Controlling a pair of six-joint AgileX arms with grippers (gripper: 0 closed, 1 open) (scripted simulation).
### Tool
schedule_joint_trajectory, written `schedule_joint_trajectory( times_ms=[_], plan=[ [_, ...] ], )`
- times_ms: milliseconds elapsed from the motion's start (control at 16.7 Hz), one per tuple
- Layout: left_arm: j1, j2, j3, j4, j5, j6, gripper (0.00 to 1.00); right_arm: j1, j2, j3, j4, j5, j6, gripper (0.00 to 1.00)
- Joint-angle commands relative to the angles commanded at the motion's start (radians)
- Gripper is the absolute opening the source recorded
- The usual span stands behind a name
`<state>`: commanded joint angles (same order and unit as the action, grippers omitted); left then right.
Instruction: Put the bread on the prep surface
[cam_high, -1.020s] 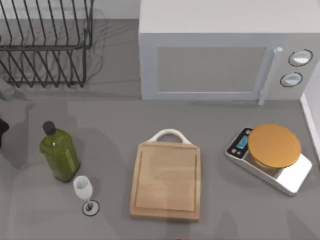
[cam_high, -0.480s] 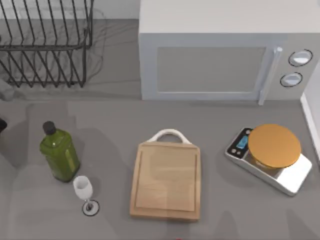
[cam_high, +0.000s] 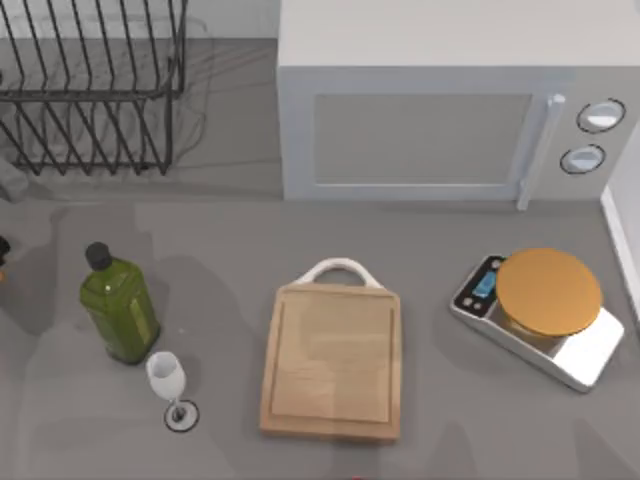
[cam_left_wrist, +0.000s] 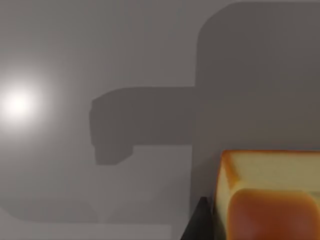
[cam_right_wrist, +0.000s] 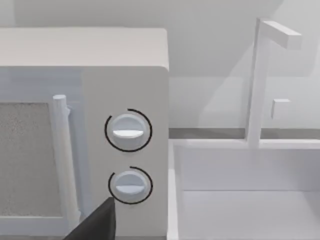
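Left wrist view shows the bread (cam_left_wrist: 270, 192) right by my left pincer, above the grey worktop (cam_left_wrist: 125, 60). I think the pincer holds it, but I cannot tell. From the top, the cutting board (cam_high: 332, 362) lies bare, off to the right, so my left arm is nearer.

Bread (cam_left_wrist: 272, 192) close beside a dark claw finger (cam_left_wrist: 200, 225), above shadowed grey countertop (cam_left_wrist: 100, 60)
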<state>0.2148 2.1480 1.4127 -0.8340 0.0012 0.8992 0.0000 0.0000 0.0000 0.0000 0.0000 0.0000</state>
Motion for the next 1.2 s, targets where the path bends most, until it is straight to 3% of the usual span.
schedule_joint_trajectory(
  times_ms=[300, 780, 1200],
  plan=[
    [-0.003, -0.041, 0.037, -0.062, 0.015, -0.011, 0.0, 0.0, 0.0, 0.0, 0.0, 0.0, 0.0, 1.0],
    [-0.006, -0.13, 0.239, -0.367, 0.014, -0.014, 0.0, 0.0, 0.0, 0.0, 0.0, 0.0, 0.0, 1.0],
    [-0.008, -0.133, 0.252, -0.378, 0.014, -0.004, 0.0, 0.0, 0.0, 0.0, 0.0, 0.0, 0.0, 1.0]
  ],
)
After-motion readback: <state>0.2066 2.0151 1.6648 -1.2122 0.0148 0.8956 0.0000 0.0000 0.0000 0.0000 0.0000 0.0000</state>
